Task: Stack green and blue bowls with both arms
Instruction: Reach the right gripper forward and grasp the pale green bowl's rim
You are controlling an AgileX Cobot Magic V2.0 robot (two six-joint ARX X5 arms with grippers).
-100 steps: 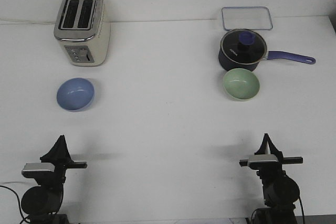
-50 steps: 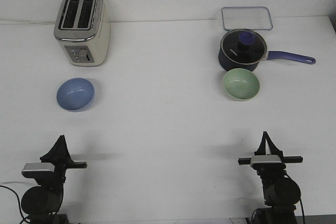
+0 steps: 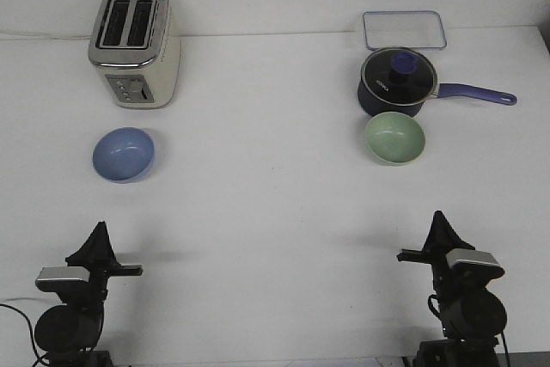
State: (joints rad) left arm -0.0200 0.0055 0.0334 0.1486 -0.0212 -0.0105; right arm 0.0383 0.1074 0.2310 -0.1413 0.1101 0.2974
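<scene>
White desk (image 3: 275,204) fills the front view, the only one given. Toward its left edge sits the blue bowl (image 3: 124,154), below a toaster (image 3: 135,45); toward the right edge the green bowl (image 3: 395,138) touches a lidded saucepan (image 3: 397,82), probably crowding any grasp. Left hand (image 3: 97,234) and right hand (image 3: 440,223) wait at the near edge, well apart from both; both are closed, holding nothing.

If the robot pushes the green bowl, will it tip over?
Probably not. The green bowl sits upright, wide and low, so it would more likely slide. It looks smooth, so it may slip from a pinch. It almost touches the saucepan, which could block a push that way.
</scene>
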